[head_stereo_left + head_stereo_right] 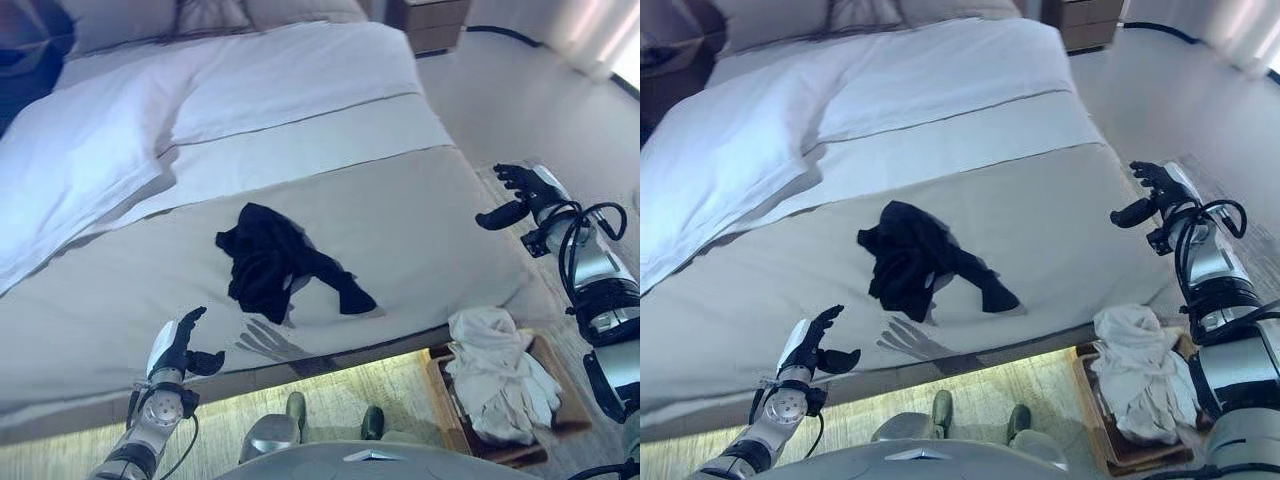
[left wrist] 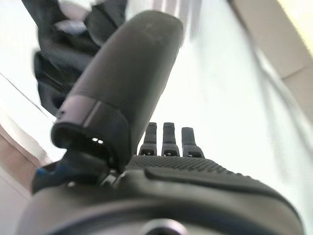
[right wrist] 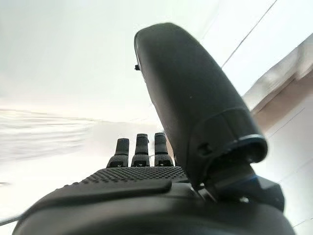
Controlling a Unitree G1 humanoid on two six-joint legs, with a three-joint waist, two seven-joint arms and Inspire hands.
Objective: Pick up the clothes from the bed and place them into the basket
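A crumpled black garment [image 1: 278, 264] is seen lying on the grey bedspread [image 1: 420, 230], near the foot edge of the bed. The left hand [image 1: 178, 348] is held empty with fingers spread, near the garment. The right hand [image 1: 518, 192] is raised empty at the bed's corner, fingers seemingly relaxed. The basket [image 1: 545, 352] on the floor is filled with white cloth [image 1: 498, 372].

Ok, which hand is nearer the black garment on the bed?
Left. The left hand hovers open at the bed's near edge, just short of the black garment; the right hand is open past the bed's far-right side.
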